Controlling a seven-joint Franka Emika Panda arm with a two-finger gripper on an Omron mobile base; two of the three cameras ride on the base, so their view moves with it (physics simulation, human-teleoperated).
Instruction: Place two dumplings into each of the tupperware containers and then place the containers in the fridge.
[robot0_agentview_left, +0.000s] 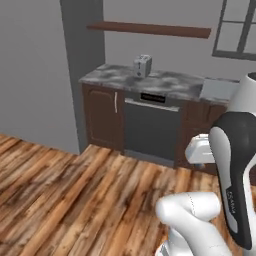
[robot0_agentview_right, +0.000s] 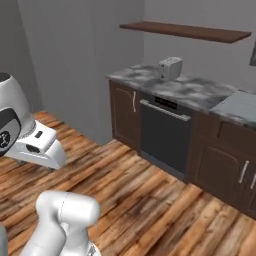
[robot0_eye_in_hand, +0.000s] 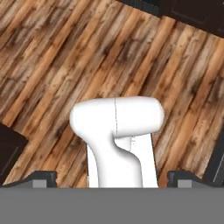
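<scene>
Sink (robot0_agentview_left: 220, 89) partly behind arm; window (robot0_agentview_left: 239, 30) cut by edge.

A grey marbled counter (robot0_agentview_left: 165, 84) ran along the back wall over dark-wood cabinets (robot0_agentview_left: 102, 115) and a dark dishwasher (robot0_agentview_left: 151, 127). A silver toaster (robot0_agentview_left: 142, 65) stood upright on it, above the dishwasher. Right of the toaster a pale sink (robot0_agentview_left: 218, 89) was set into the counter. Below lay a wooden plank floor (robot0_agentview_left: 75, 200).

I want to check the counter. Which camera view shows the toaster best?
The right base view shows the toaster best: it looks larger there, with its side and top clear. The left base view shows the toaster smaller and farther away. The hand view looks down at the wooden floor.
</scene>
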